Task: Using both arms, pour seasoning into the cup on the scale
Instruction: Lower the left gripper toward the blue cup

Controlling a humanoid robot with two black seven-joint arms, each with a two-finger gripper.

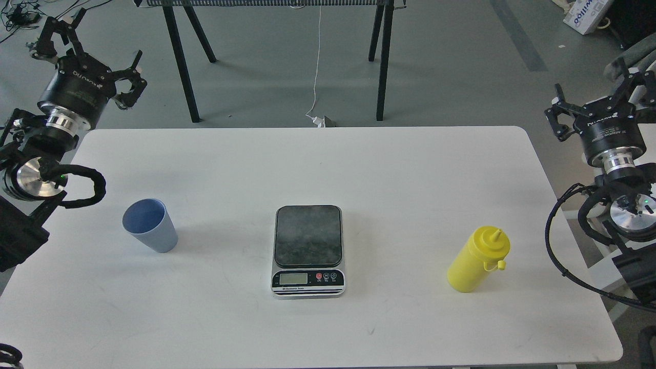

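Note:
The light-blue cup (150, 225) stands upright on the white table (410, 169), left of centre. The scale (308, 250) lies flat in the middle with nothing on its dark plate. The yellow seasoning bottle (478, 259) stands upright at the right, its small cap hanging at its side. My left gripper (84, 48) is open and empty, raised beyond the table's far left corner, well away from the cup. My right gripper (594, 100) is open and empty, raised past the table's right edge, far from the bottle.
Black trestle legs (184, 61) and a white cable (315, 77) stand on the grey floor behind the table. A cardboard box (584, 15) sits at the far right. Black cable loops hang from both arms near the table's side edges.

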